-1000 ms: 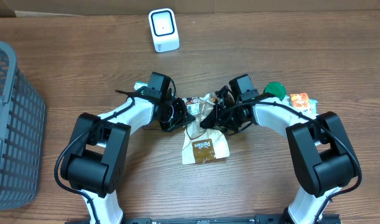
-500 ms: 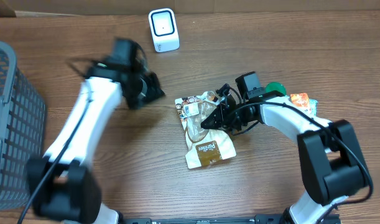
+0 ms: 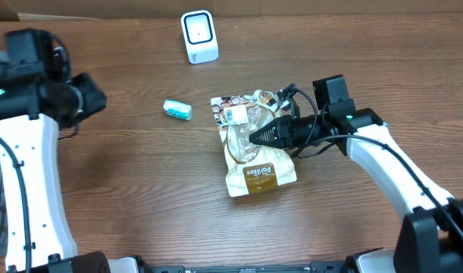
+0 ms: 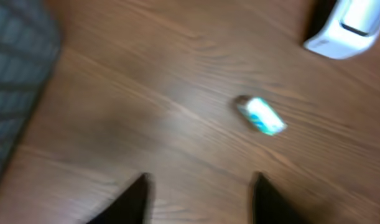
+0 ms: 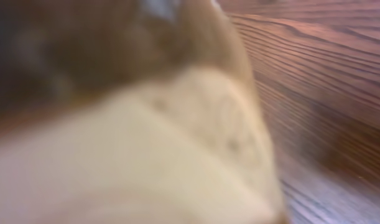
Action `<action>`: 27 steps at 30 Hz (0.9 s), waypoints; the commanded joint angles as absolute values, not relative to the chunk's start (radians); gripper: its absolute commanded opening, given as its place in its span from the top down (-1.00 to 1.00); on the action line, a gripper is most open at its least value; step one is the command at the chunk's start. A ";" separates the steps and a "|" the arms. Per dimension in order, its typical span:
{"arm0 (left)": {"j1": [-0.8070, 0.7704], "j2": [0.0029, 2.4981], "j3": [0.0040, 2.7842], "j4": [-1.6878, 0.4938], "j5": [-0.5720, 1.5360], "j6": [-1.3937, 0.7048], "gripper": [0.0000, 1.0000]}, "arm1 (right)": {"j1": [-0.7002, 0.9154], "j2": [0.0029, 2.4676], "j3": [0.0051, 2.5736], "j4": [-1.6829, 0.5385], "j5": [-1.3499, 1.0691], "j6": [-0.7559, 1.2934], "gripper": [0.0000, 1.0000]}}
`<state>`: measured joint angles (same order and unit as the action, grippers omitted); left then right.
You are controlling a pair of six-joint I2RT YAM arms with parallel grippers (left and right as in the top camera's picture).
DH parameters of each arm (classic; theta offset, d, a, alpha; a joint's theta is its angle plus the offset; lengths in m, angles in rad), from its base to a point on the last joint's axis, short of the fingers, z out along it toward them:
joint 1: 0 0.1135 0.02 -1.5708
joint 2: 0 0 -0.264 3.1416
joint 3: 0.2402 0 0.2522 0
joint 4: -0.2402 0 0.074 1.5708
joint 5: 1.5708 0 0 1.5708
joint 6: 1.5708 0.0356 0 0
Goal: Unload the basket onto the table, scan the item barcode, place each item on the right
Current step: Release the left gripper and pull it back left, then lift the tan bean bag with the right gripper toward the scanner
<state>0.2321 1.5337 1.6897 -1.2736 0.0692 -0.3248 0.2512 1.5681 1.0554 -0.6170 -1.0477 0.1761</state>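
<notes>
Grey mesh basket [image 4: 15,43] sits at far L edge. L gripper [image 4: 200,186] hangs over bare tabletop [image 3: 140,197] near it, fingers [image 4: 135,199] spread, nothing btwn them. Small teal/white packet [image 3: 178,110] lies flat on the wood, R of L gripper and well apart from it. White barcode scanner [image 3: 199,36] stands upright at the back, behind and just R of the packet. Task item = tan snack bag [image 3: 260,176], held up over mid-table: brown logo end toward robot, clear/printed end toward scanner. White barcode sticker [image 3: 233,114] is face-up near the bag's top-L corner. Bag is well apart from scanner. R gripper [image 3: 254,138] reaches in high from the R, jaws pressed together, pinching the bag's clear mid section. R wrist cam is blurred, bag fills most of the frame, can't make out fingers there.
</notes>
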 commanded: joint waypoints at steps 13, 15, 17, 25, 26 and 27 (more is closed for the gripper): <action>0.362 1.533 1.697 -1.285 -0.015 -0.265 -1.00 | 0.263 1.424 1.202 -0.714 -1.160 0.161 0.92; 0.362 1.533 1.697 -1.285 -0.014 -0.265 -1.00 | 0.269 1.414 1.213 -0.713 -1.165 0.179 0.92; 0.362 1.533 1.697 -1.285 -0.014 -0.265 -1.00 | 0.269 1.407 1.221 -0.713 -1.166 0.201 0.92; 0.360 1.533 1.697 -1.285 -0.014 -0.265 -0.99 | 0.269 1.399 1.243 -0.714 -1.166 0.319 0.92; 0.360 1.533 1.697 -1.285 -0.014 -0.265 -0.99 | 0.269 1.399 1.244 -0.714 -1.166 0.329 0.92; 0.360 1.533 1.697 -1.285 -0.014 -0.265 -1.00 | 0.269 1.399 1.244 -0.714 -1.165 0.345 0.92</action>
<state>0.3607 1.5337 1.6897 -1.2865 0.0025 -0.2840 0.2638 1.4277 1.2060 -0.7181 -1.1454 0.2893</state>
